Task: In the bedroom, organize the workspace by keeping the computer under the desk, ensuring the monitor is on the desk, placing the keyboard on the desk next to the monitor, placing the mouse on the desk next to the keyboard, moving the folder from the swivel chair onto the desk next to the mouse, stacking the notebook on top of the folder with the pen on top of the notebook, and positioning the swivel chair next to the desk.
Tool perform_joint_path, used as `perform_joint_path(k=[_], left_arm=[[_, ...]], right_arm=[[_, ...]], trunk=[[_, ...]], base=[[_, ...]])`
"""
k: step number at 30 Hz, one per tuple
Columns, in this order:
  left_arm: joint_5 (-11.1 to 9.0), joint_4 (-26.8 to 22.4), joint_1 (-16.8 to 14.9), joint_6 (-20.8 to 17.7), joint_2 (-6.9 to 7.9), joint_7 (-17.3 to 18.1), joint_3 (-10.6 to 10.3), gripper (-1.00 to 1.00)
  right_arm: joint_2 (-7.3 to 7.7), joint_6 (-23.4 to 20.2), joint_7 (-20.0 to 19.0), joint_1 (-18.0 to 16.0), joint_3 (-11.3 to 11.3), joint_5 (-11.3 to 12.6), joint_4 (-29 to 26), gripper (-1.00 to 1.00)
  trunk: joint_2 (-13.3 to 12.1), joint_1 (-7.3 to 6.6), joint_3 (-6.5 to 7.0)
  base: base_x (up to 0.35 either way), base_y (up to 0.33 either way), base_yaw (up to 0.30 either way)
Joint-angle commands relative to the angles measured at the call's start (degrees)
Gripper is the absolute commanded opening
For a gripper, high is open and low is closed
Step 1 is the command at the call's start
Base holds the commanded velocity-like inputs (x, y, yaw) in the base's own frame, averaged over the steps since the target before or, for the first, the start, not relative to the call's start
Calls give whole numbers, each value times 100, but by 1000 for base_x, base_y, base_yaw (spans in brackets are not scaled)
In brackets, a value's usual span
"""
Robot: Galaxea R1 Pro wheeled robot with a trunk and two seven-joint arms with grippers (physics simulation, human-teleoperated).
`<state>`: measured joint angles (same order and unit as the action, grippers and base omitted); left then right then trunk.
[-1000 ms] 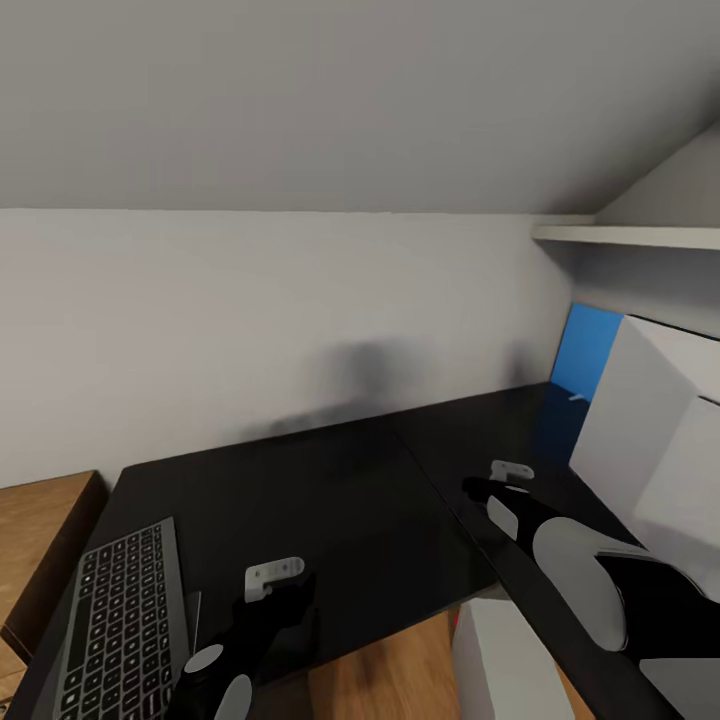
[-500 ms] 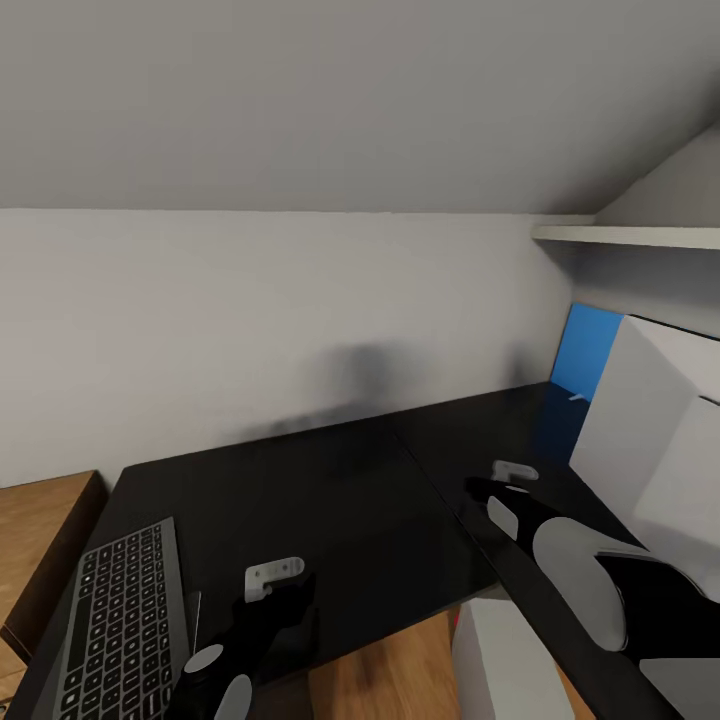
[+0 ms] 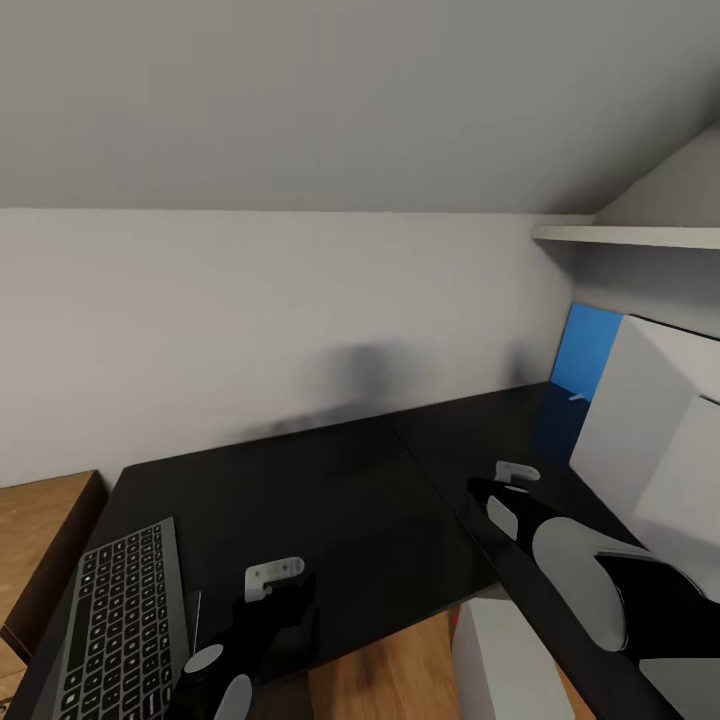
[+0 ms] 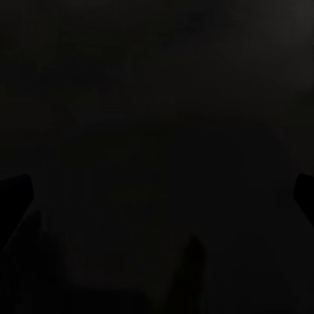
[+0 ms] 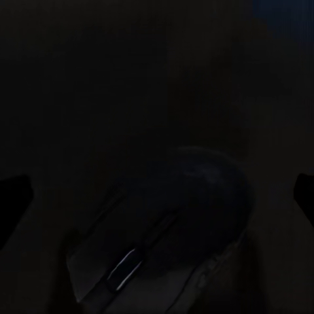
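The glossy black desk (image 3: 330, 500) spans the head view in an L shape. The keyboard (image 3: 120, 610) lies flat at the desk's near left end. My left gripper (image 3: 285, 598) hovers just right of it over bare desk top, its jaws wide open around nothing. My right gripper (image 3: 492, 490) hangs low over the desk's right wing. In the right wrist view the dark rounded mouse (image 5: 163, 229) rests on the desk close below. The fingertips (image 5: 14, 196) stand far apart on either side of the mouse, open.
A bright blue panel (image 3: 590, 355) leans at the far right behind large white boxes (image 3: 650, 430), under a white shelf (image 3: 630, 236). A wooden unit (image 3: 40, 530) adjoins the desk's left end. A pale boxy thing (image 3: 500, 660) stands on the wood floor (image 3: 400, 670) by the desk's inner corner.
My right gripper has crept slightly to the right over the desk. The left arm, keyboard and camera have stayed still.
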<state>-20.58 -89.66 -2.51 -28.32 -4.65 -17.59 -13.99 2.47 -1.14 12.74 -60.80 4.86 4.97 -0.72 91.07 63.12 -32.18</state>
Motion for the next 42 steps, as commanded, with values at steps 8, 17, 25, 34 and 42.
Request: perform_joint_path(k=[8, 17, 25, 34, 42], left_arm=[[-60, -7, -4, -16, -1, -59, -7, 100], [-62, -7, -4, -16, -1, -60, -7, 100], [-66, -7, -4, -16, -1, -57, -7, 100], [-65, -7, -4, -16, -1, -59, -7, 100], [-64, -7, -5, -16, -1, -56, -7, 100]], right_arm=[[-1, -17, 9, -2, 42, 17, -7, 100], [-1, -18, 9, -2, 42, 14, -7, 100], [-1, -24, 19, -2, 42, 13, -7, -100], [-1, -20, 15, -2, 42, 18, -7, -100], [-9, -10, 10, -2, 35, 13, -15, -100]], trunk=[[324, 175, -150], [605, 329, -275], [605, 329, -275], [605, 329, -275], [605, 329, -275]], base=[[0, 0, 0], [0, 0, 0], [0, 0, 0], [0, 0, 0], [0, 0, 0]])
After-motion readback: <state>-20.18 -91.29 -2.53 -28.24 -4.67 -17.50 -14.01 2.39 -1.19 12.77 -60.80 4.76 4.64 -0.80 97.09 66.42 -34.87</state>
